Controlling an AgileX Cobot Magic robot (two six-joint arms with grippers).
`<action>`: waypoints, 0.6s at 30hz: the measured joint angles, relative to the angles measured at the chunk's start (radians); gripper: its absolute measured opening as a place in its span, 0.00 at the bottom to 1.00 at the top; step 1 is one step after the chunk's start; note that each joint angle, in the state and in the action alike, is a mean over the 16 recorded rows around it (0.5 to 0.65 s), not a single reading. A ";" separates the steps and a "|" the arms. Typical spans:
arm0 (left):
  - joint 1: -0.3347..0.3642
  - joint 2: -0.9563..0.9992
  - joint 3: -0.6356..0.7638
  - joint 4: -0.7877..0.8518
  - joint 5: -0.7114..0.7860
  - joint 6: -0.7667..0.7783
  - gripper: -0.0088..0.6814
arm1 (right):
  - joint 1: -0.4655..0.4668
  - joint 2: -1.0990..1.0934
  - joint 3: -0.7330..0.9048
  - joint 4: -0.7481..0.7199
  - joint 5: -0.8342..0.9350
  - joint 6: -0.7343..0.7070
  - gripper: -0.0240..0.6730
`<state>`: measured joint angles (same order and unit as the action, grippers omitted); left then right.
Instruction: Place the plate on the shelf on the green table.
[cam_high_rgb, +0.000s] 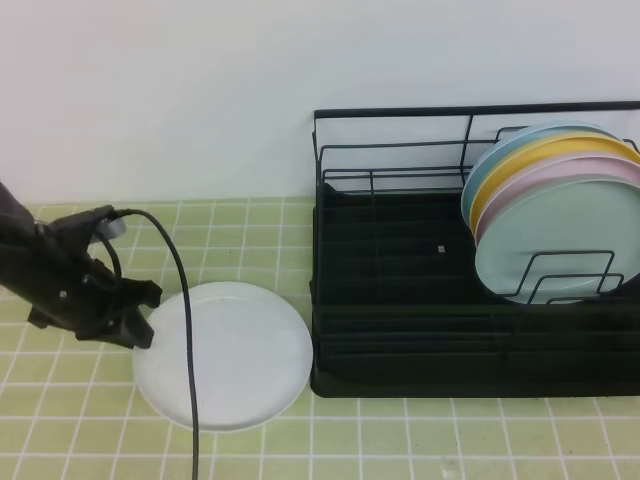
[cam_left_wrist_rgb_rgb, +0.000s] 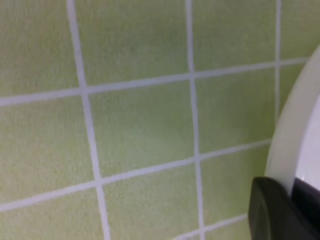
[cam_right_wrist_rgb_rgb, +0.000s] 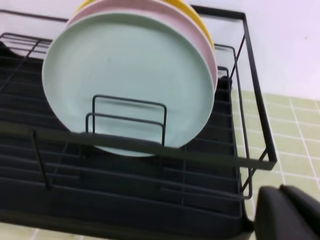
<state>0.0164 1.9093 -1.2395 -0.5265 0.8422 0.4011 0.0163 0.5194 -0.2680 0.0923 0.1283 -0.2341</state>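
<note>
I am watching my left claw (cam_high_rgb: 140, 325) resting low at the left rim of the plain white round glossy plate (cam_high_rgb: 235, 355). In the left wrist view one dark fingertip (cam_left_wrist_rgb_rgb: 272, 212) is lying against the plate's raised rim (cam_left_wrist_rgb_rgb: 295, 145), but whether the jaws are clamped on that rim or merely standing apart beside it I cannot tell. A black cable (cam_high_rgb: 185, 330) is trailing from the arm across the plate's left side toward the near edge.

Under the claw and plate, the surface of small yellow-green tiles with white grout (cam_high_rgb: 400, 440) is lying flat; the plate is sitting on it, not in the rack.

Just to the right of the plate, almost touching its rim, the black wire dish rack with its ridged tray base (cam_high_rgb: 400, 300) is standing. At its far right end, well away from my left claw, four plates are leaning upright in the dividers: a mint-green plate (cam_high_rgb: 560, 240) in front, then pink (cam_high_rgb: 600, 172), yellow (cam_high_rgb: 560, 152) and blue (cam_high_rgb: 490, 165).

My right claw (cam_right_wrist_rgb_rgb: 290, 212) is showing only as a dark shape at the rack's right front corner; I cannot tell its state.
</note>
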 joint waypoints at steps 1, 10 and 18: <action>0.000 0.000 -0.012 0.006 0.013 -0.001 0.02 | 0.000 0.000 0.000 0.000 -0.004 0.000 0.03; 0.000 -0.014 -0.127 0.078 0.099 -0.016 0.02 | 0.000 0.000 -0.008 0.024 -0.014 0.000 0.03; 0.000 -0.105 -0.197 0.131 0.101 -0.041 0.02 | 0.001 0.000 -0.067 0.117 0.048 -0.001 0.03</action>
<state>0.0164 1.8047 -1.4362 -0.3952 0.9432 0.3604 0.0169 0.5194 -0.3351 0.2095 0.1762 -0.2355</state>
